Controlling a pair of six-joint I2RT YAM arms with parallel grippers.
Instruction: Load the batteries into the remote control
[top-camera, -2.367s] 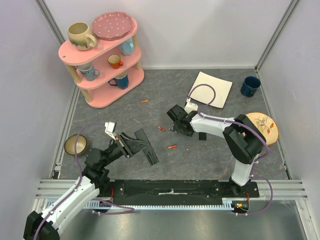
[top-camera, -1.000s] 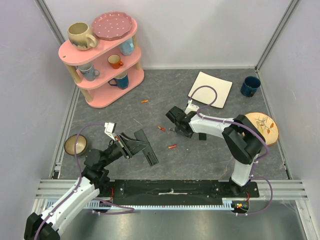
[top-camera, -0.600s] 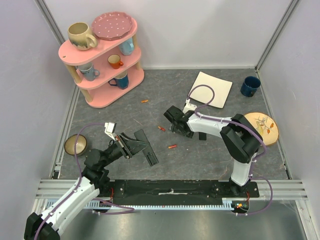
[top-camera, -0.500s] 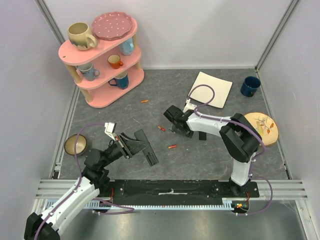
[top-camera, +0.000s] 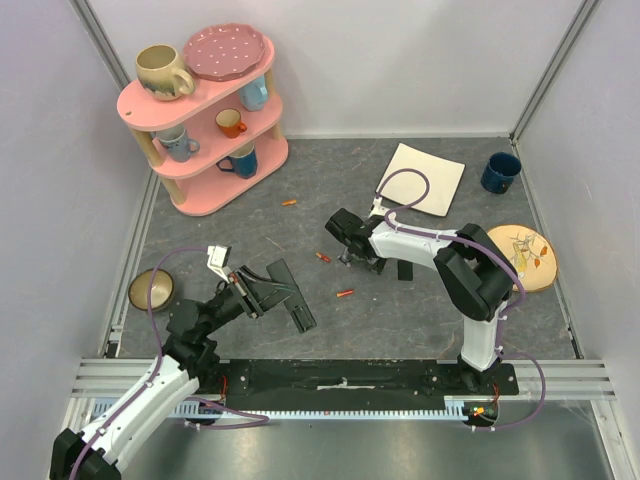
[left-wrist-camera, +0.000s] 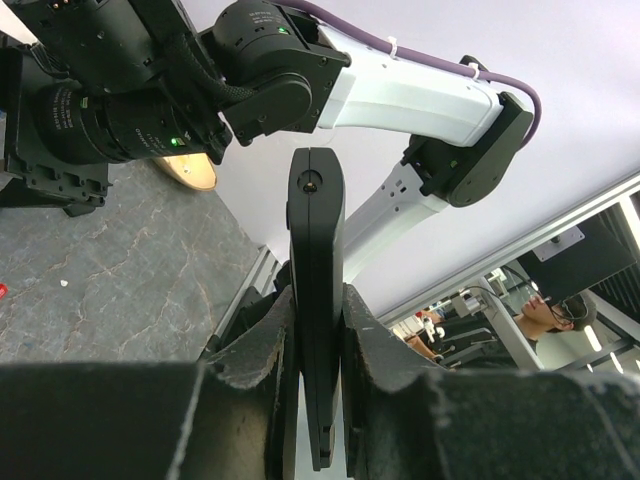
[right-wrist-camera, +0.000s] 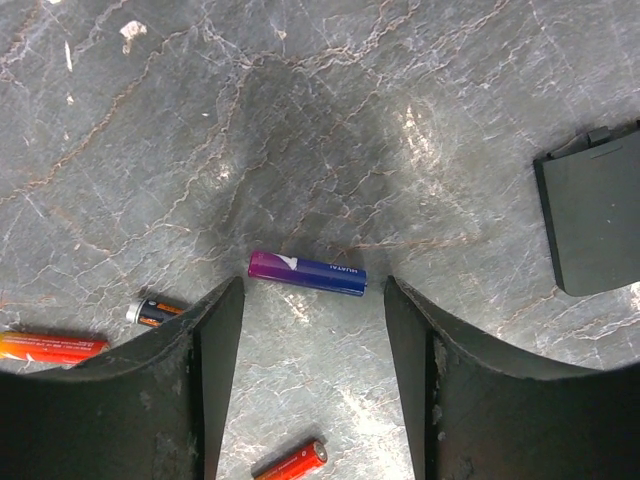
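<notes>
Your left claw (left-wrist-camera: 316, 310) is pinching the remote control (left-wrist-camera: 316, 220) by its two flat sides. The black bar is sticking out well past the fingers (left-wrist-camera: 262, 345), with its thin edge facing the camera. A little round dot is showing near its far end, and no writing is showing on it. From above, your left claw (top-camera: 258, 288) is holding the remote control (top-camera: 298, 303) at the near left of the grey worktop (top-camera: 250, 225). Your right claw (right-wrist-camera: 312, 300) is spread wide and pointing down at the worktop (right-wrist-camera: 400, 100). A purple and blue battery (right-wrist-camera: 307, 272) is lying flat between its two fingers (right-wrist-camera: 205, 370), and neither finger is touching it. The battery is carrying tiny white letters, but they are too small to read for sure. To the left, an orange battery (right-wrist-camera: 50, 347) is lying at the edge of the view, and a short black and orange battery (right-wrist-camera: 155, 312) is lying just beside it; their print is too small to read too. A red battery (right-wrist-camera: 292, 462) is lying at the bottom of the view. A flat black piece (right-wrist-camera: 595, 215) is lying off to the right. From above, your right claw (top-camera: 345, 255) is hanging over the middle of the worktop, well apart from the remote control.
</notes>
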